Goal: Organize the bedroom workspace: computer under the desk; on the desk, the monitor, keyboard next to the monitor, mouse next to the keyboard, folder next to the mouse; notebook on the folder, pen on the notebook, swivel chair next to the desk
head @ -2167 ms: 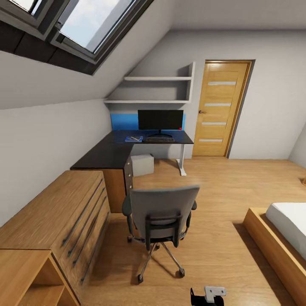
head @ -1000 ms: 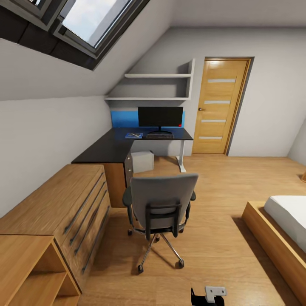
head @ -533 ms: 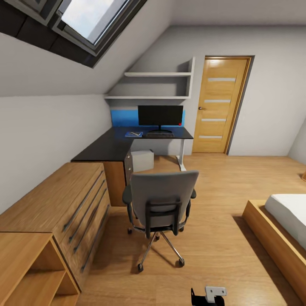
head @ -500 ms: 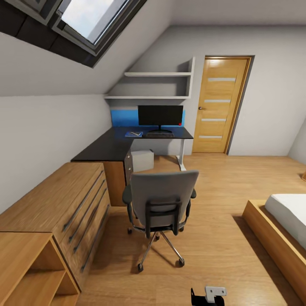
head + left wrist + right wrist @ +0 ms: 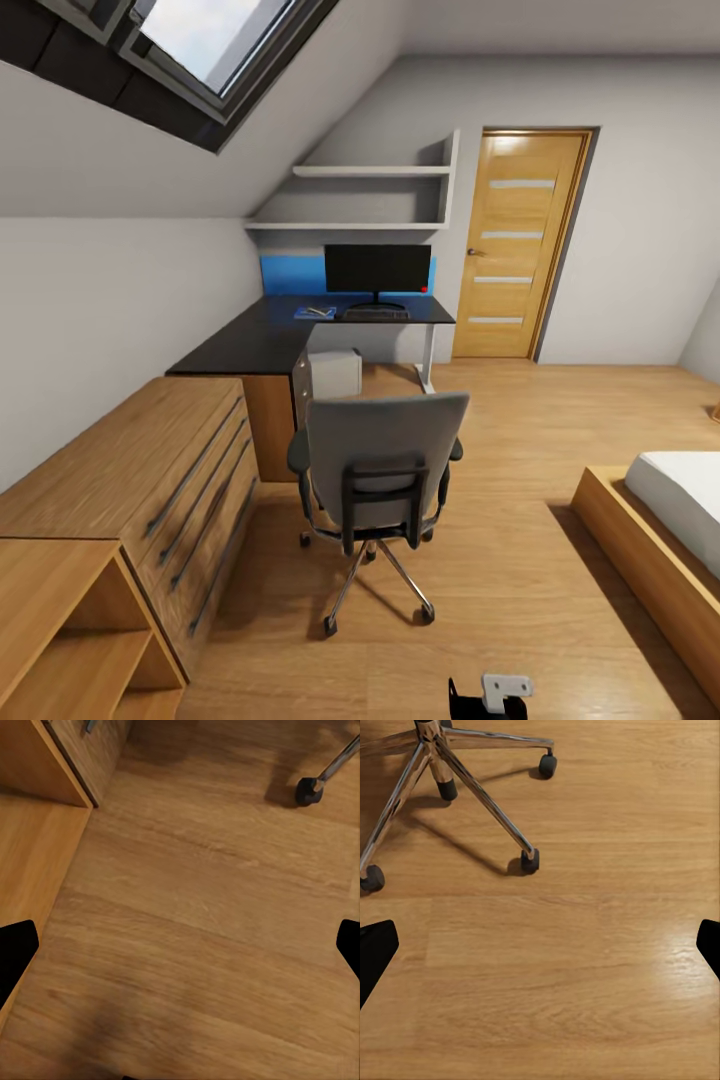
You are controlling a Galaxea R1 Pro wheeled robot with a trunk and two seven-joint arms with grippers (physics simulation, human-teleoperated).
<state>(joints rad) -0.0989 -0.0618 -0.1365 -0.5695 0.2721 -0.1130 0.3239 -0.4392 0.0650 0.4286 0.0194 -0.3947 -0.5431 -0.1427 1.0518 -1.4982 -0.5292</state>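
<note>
The swivel chair (image 5: pixel 378 480) sits dead centre on the wooden floor (image 5: pixel 520 600), at about 12 o'clock from the robot, its grey backrest turned square to the camera so the seat faces away toward the desk (image 5: pixel 270 345), which stands well beyond it at roughly 11 o'clock. Sweeping from the left: a long wooden dresser (image 5: pixel 130 480) runs along the wall at 10 o'clock, then the dark L-shaped desk with a blue item, likely the notebook (image 5: pixel 315 312), the keyboard (image 5: pixel 376 314) and the monitor (image 5: pixel 378 270) at its far end, and a pale box, presumably the computer (image 5: pixel 334 376), underneath. Whether the folder lies on the seat I cannot tell; the backrest hides it. On handling, my read is that the chair is bulky but rolls freely on its casters, so it should move with a push on the stiff backrest frame or an armrest, not a lift; expect it to spin about its upright column if pushed off-centre. The right wrist view shows the chrome star base (image 5: pixel 442 787) spreading over the floor, near the right gripper (image 5: pixel 540 945), whose dark fingertips (image 5: pixel 375 949) sit wide apart with nothing between them. The left gripper (image 5: pixel 180 952) hangs over bare boards, likewise spread and empty.
</note>
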